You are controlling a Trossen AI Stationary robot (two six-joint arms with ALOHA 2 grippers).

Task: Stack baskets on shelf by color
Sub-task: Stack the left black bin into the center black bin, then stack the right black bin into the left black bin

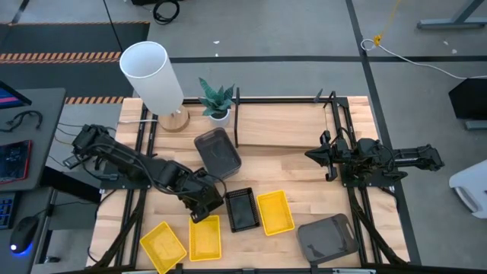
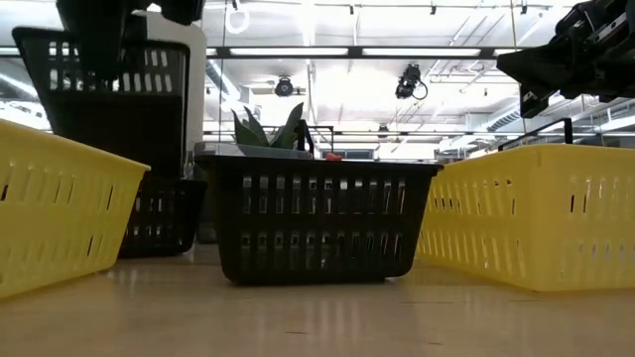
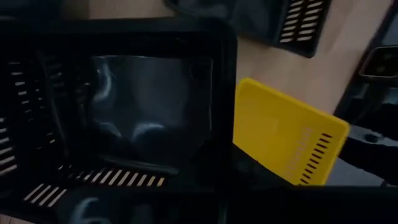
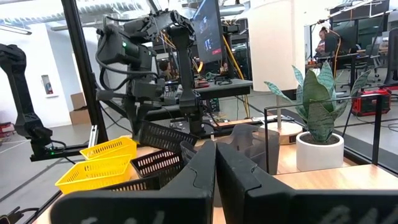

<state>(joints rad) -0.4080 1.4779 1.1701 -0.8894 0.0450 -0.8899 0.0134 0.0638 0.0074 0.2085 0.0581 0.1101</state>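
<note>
A black slotted plastic basket (image 1: 204,199) is clamped by its rim in the left gripper (image 1: 199,207), lifted above the wooden tabletop (image 1: 304,171). It is judged light, stiff and slippery; the rim is the best hold. The right gripper (image 4: 216,163) hangs with jaws together, near the light-wood shelf (image 1: 281,123).

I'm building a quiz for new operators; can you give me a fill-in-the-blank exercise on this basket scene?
1. The yellow baskets on the table number ___.
2. The left gripper holds up a basket whose colour is ___.
3. The potted plant stands between the white lamp and the ___.
4. The right gripper, empty, has its fingers ___.
Missing words: three; black; shelf; shut.
</note>
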